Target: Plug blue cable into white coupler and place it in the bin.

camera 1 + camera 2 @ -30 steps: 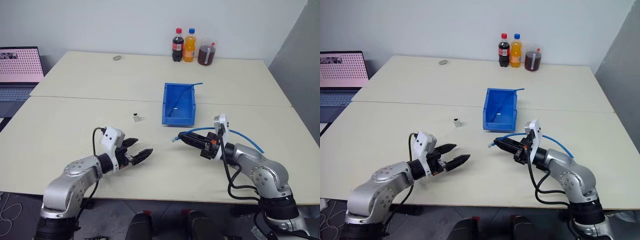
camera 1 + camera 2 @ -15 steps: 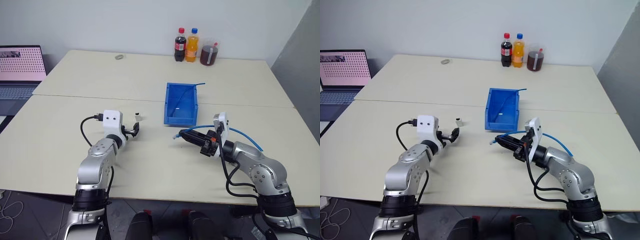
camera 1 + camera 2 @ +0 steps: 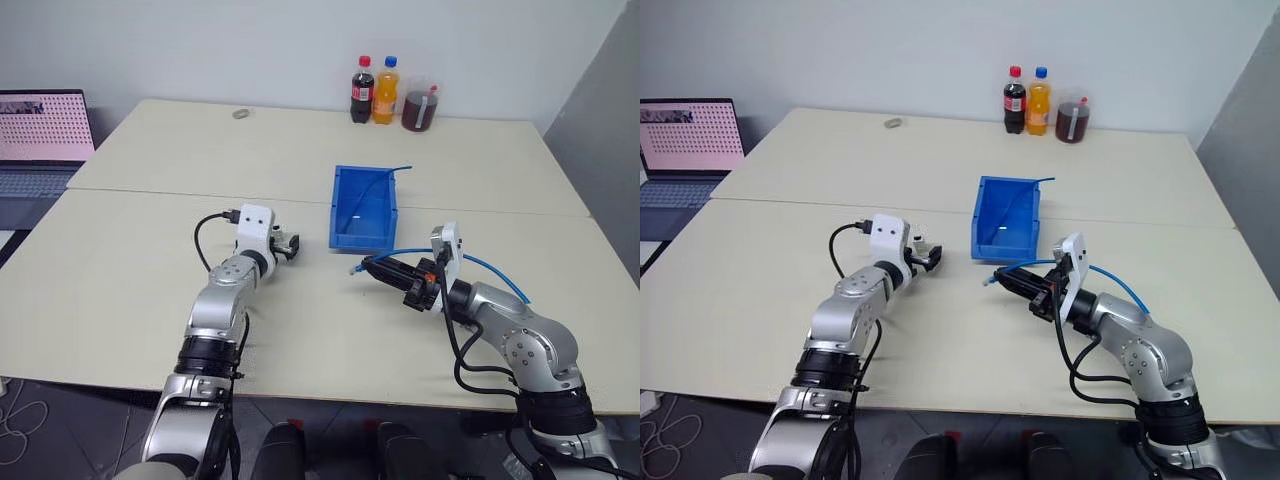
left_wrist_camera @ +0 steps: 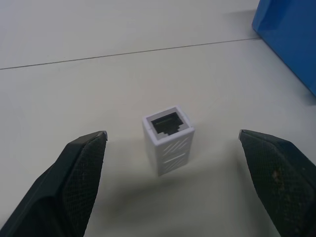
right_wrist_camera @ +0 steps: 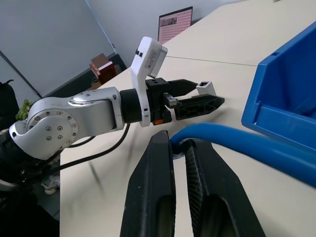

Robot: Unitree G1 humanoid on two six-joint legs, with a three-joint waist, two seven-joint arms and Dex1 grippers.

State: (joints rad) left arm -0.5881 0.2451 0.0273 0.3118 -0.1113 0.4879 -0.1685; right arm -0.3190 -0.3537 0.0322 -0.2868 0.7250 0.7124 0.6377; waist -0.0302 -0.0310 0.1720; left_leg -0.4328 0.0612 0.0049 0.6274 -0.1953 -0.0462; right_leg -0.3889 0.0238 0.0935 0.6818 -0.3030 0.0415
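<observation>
The white coupler [image 4: 168, 144] stands upright on the table, dark socket facing up, just left of the bin [image 3: 363, 210]. My left gripper [image 3: 289, 245] is open, with one finger [image 4: 79, 168] on each side of the coupler and neither touching it. My right gripper [image 3: 370, 267] hovers over the table in front of the bin, shut on the blue cable [image 5: 237, 138] just behind its clear plug [image 3: 352, 270]. The cable loops back over my right forearm [image 3: 500, 275].
A thin darker blue cable [image 3: 398, 169] sticks out of the bin's far corner. Two bottles [image 3: 372, 90] and a jar of dark liquid [image 3: 418, 107] stand at the table's far edge. A laptop [image 3: 40, 135] sits far left, and a small grey object [image 3: 240, 114] lies at the back.
My left arm has swung forward and right from the table's near side to the coupler, which now stands between its open fingers. The right gripper has kept still with the cable.
</observation>
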